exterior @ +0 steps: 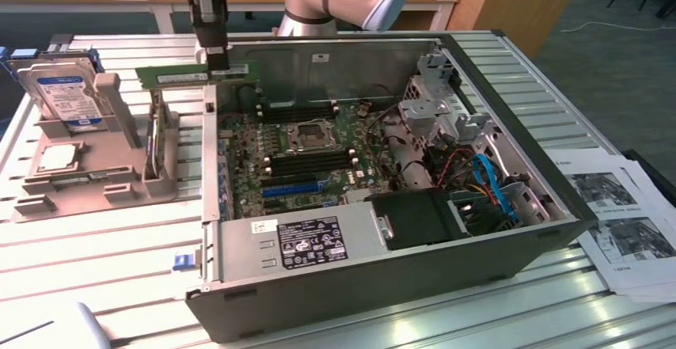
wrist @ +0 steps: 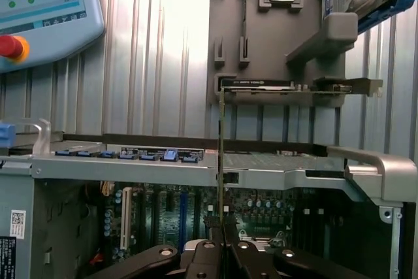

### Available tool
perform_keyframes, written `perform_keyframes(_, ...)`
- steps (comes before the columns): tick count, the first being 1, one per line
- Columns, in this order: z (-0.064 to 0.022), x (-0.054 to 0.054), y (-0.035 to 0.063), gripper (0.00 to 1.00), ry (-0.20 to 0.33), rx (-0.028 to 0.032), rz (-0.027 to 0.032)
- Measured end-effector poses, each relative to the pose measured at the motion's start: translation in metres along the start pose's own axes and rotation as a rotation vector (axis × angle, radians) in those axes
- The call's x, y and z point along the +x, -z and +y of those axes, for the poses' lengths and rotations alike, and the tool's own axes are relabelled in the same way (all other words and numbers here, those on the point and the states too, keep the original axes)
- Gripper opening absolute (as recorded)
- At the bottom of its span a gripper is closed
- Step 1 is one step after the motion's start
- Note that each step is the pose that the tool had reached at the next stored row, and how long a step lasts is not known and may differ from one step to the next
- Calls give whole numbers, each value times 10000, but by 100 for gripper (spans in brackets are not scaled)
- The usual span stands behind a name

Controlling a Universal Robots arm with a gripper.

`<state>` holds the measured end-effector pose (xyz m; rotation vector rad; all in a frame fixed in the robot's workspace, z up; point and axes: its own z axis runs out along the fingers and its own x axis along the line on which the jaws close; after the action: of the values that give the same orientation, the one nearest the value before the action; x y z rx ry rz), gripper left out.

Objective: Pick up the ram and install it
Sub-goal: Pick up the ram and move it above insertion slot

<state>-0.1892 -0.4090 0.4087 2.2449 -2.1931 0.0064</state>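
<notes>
Fingers (wrist: pixel 210 259) clench the green ram (exterior: pixel 174 76), hanging over the rim of the open computer case (exterior: pixel 423 286).

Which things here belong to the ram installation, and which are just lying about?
Belonging to the job:
- ram, held in the shut end effector
- open computer case
- motherboard inside it

Lying about:
- hard drive, upright in the grey stand
- processor chip on that stand
- printed sheets beside the case
</notes>
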Motion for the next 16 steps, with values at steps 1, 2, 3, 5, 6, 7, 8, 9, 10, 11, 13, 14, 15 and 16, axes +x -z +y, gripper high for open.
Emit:
perform_keyframes(1,-27,0,-1,11,-1,1,-1)
perform_keyframes(2,-53,1,0,11,-1,1,0)
perform_keyframes(3,-79,1,-1,11,-1,1,0)
perform_keyframes(5,-136,3,0,11,0,0,0)
perform_keyframes(6,-165,4,-1,11,2,1,-1)
perform_keyframes(7,-192,4,-1,11,2,1,-1)
perform_keyframes(8,-220,5,-1,11,0,1,-1)
perform_keyframes(9,-248,5,0,11,1,1,0)
perform_keyframes(10,-276,6,0,11,1,0,0)
perform_keyframes(11,-304,7,0,11,2,0,0)
perform_keyframes(13,-362,8,0,11,3,0,1)
perform_keyframes(14,-390,9,-1,11,2,0,0)
perform_keyframes(15,-420,9,-1,11,3,1,0)
perform_keyframes(16,-448,10,-1,11,2,1,-1)
